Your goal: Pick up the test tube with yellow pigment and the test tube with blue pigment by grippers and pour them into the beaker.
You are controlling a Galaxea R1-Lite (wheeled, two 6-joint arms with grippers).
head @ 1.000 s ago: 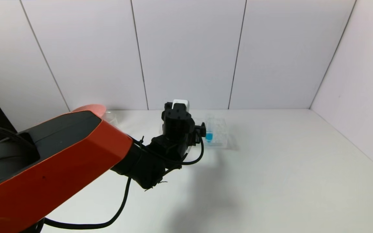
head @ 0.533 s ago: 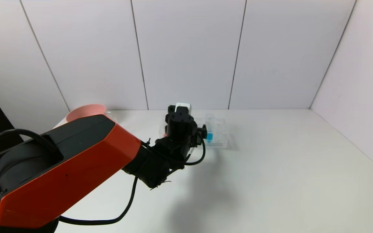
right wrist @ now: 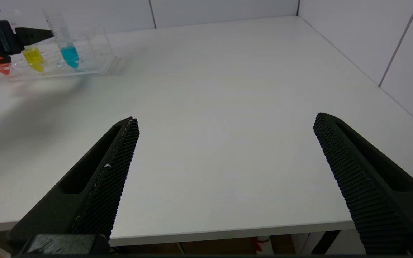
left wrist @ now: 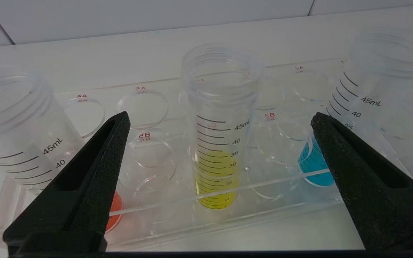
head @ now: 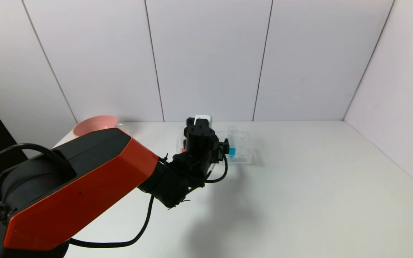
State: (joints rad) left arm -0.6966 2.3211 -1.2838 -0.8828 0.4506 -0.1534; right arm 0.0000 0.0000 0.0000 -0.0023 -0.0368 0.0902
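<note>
The right gripper (right wrist: pixel 224 179) hangs wide open and empty over the near table edge (right wrist: pixel 210 229). Farther out, the left gripper (left wrist: pixel 219 172) spreads wide, empty, straddling the yellow test tube (left wrist: pixel 217 143) upright in the clear rack (left wrist: pixel 264 211). The blue test tube (left wrist: pixel 353 125) stands at its 3 o'clock, the orange-red tube (left wrist: pixel 23 143) at 9 o'clock.
</note>
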